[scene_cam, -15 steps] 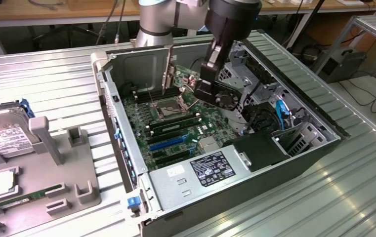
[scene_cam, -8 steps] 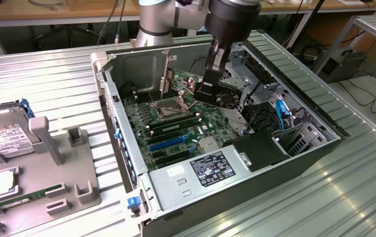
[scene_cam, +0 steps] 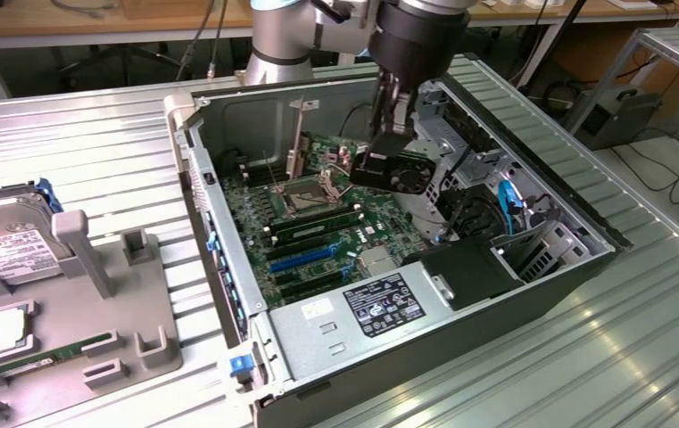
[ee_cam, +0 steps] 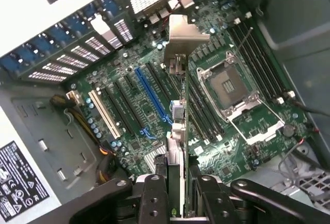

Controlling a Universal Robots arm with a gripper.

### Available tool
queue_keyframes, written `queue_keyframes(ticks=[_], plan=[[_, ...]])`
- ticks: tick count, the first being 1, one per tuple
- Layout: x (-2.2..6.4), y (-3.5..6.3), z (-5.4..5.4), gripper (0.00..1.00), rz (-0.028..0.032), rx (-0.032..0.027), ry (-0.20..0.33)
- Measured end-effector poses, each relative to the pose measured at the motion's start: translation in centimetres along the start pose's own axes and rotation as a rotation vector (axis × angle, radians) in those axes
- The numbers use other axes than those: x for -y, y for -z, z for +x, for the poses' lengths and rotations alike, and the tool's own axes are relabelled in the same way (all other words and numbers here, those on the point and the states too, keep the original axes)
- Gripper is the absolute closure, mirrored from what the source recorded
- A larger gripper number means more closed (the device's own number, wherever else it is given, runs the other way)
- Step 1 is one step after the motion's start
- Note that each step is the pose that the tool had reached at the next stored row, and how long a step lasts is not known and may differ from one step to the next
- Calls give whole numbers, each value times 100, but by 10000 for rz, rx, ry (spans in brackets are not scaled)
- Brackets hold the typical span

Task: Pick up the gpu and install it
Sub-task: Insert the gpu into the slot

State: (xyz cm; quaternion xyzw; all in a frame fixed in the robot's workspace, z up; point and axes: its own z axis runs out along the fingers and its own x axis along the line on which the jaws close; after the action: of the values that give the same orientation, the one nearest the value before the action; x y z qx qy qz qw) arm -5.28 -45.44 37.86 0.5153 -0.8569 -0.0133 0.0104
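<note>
Looking from the exterior view's left, I see a grey tray (scene_cam: 136, 308) on the metal table (scene_cam: 78, 152). A silver hard drive (scene_cam: 6, 254) with a white label lies in it, and a long thin RAM stick (scene_cam: 42, 357) lies near its front edge. Next comes the open computer case (scene_cam: 235, 116). Inside it is the green motherboard (scene_cam: 256, 209) with a blue slot (scene_cam: 297, 260) and the square chip socket (scene_cam: 310, 192). A silver power box (scene_cam: 315, 334) with a black and white sticker sits at the near end of the case. Over the middle of the board hangs my claw (scene_cam: 388, 144). It is holding the gpu (scene_cam: 399, 169) in a tight pinch, and I can see the round black fan (scene_cam: 410, 175) on the card's face. The gpu is up over the motherboard, close to the chip socket, and it is not in a slot. In the wrist view the two black fingers (ee_cam: 154, 195) press on the gpu (ee_cam: 175, 141) from both sides. I see the card edge on, with its silver end bracket (ee_cam: 181, 33) at the far end. Under it lie the blue slot (ee_cam: 152, 95) and the chip socket (ee_cam: 232, 87). Further to the exterior view's right, a case fan (scene_cam: 473, 214) and a blue cable (scene_cam: 506, 198) sit by the case wall
</note>
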Motion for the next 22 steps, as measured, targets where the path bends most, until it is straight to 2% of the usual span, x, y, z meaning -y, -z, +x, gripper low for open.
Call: queue_keyframes(ticks=[5,14,15,18,22], plan=[[1,-24,0,74,4,-30,905],[3,-86,0,74,12,-97,2915],[4,-106,-1,74,13,-111,3307],[4,-152,0,74,15,-128,3914],[-47,-229,29,74,15,-135,4139]])
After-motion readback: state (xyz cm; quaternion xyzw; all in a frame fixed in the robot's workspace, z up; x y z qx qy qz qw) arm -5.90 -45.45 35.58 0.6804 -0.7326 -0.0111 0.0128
